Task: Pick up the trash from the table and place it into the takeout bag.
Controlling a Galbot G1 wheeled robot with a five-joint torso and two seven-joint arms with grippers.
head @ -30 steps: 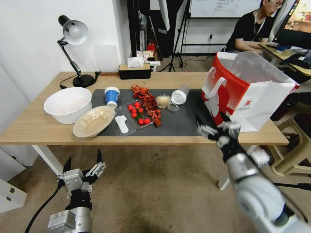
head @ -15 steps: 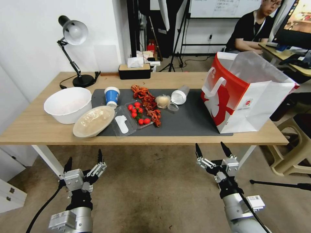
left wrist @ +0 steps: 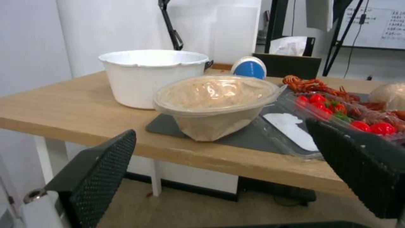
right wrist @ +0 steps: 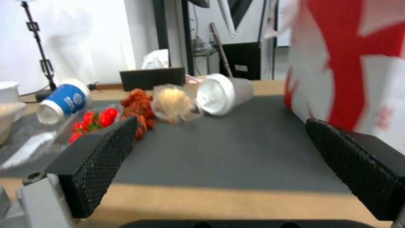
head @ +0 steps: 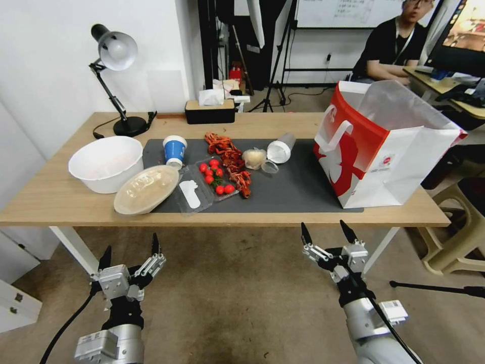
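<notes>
Light wood bench [head: 60, 197] with white legs spans mid-frame in the head view, dark grey mat [head: 293, 189] on its centre, beige carpet floor [head: 232, 298] below. White wall at upper left; black desk lamp [head: 115, 55] at the bench's back left, black tissue box [head: 209, 111] at back centre.

Trash on the mat: blue-and-white paper cup [head: 174, 150] left of centre, tipped, its narrow base toward the front edge. Clear plastic cup with white lid [head: 280, 147] lies on its side, long axis running back-right to front-left, lid facing front-left. Pale wrap wad [head: 254, 158] just left of that cup. Beige oval bowl with a clear lid [head: 146, 188] at lower left of the mat, leaning against the large white bowl [head: 106, 163]. Clear tray of red tomatoes [head: 214, 177] sits centre, reddish scraps [head: 230, 156] beside it.

Takeout bag [head: 384, 146] stands upright at the right end of the bench, mouth open upward, a flat handle on its left face; its far side is cut by glare.

Left end effector [head: 130, 254] at lower left, below the bench edge, fingers spread, empty. Right end effector [head: 327, 236] at lower right-centre, just below the front edge, fingers spread, empty. The right wrist view is blurred.
</notes>
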